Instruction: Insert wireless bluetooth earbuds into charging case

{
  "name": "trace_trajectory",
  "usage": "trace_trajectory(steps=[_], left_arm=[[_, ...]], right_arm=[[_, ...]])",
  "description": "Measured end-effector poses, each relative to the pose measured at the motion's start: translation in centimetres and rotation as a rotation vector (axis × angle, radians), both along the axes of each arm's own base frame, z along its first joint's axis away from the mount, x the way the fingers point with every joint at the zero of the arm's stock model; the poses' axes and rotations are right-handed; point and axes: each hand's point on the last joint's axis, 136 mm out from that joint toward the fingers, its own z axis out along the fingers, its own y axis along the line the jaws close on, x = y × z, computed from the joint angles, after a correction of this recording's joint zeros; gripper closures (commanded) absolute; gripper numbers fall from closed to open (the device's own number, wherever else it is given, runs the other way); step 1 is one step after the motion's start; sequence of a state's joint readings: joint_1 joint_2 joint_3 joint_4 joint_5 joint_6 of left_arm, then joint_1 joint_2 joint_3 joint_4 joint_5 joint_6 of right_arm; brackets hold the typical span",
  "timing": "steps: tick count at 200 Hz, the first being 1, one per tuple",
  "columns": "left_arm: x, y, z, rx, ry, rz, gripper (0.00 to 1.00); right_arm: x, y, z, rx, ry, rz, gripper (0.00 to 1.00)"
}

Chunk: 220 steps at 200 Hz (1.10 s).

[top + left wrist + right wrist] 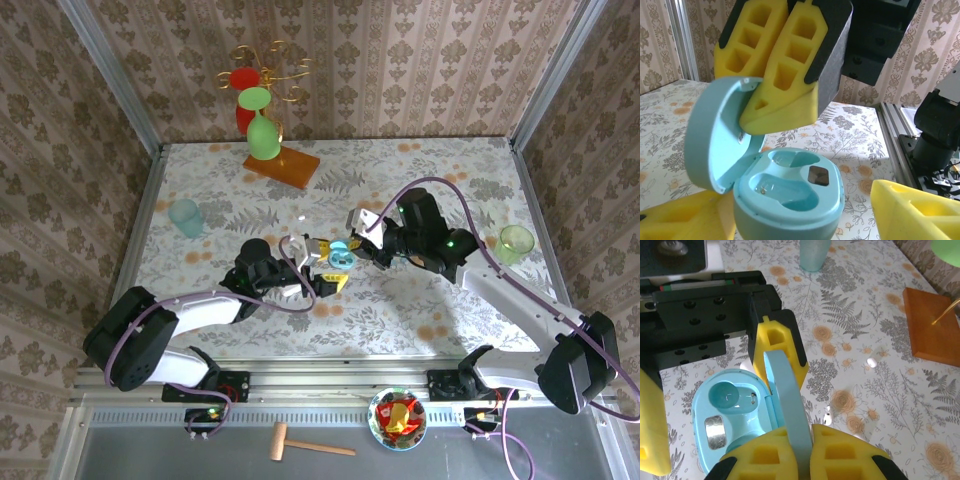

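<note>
The right fingers are closed on the raised lid of the pale blue charging case. One yellow pad presses each face of the lid, and the lid's edge stands upright in the thin slot between them. In the left wrist view these fingers come down from above, pinching the lid's rim.

The left fingers stand apart, with the body of the case between them. One finger lies against the case's side. The other is just beside it, with a sliver of patterned bench showing in the gap. The case hangs from its lid, clear of the bench.

The case lies hinged open, its two smooth hollows facing up, with a small dark square set beside them.

From above, the case hangs over mid-bench where the two arms meet. A tiny white piece, too small to make out, lies on the bench just behind the left arm's wrist. Farther out stand a blue cup on the left, a green cup on the right, and an orange stand at the back.
</note>
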<state>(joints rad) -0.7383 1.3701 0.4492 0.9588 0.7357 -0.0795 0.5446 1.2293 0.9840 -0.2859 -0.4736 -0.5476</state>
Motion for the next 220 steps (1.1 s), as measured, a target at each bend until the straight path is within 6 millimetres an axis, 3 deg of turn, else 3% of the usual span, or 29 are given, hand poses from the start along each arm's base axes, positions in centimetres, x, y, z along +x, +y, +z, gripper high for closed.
trace_trajectory(steps=[66,140,174,195,220], left_arm=[[0.31,0.01,0.39,-0.013,-0.011,0.017,0.39],[0.45,-0.1,0.31,-0.012,-0.005,0.018,0.62],[0.46,-0.09,0.31,-0.012,-0.005,0.019,0.58],[0.46,-0.09,0.31,-0.012,-0.006,0.018,0.64],[0.45,-0.1,0.28,-0.012,-0.005,0.017,0.65]], right_arm=[[0.1,0.06,0.02,0.007,-0.004,-0.003,0.95],[0.09,0.06,0.01,0.007,-0.003,-0.003,0.95],[0.09,0.04,0.05,0.007,-0.005,-0.003,0.95],[0.08,0.03,0.06,0.008,-0.004,-0.003,0.95],[0.08,0.03,0.08,0.008,-0.005,-0.004,0.87]])
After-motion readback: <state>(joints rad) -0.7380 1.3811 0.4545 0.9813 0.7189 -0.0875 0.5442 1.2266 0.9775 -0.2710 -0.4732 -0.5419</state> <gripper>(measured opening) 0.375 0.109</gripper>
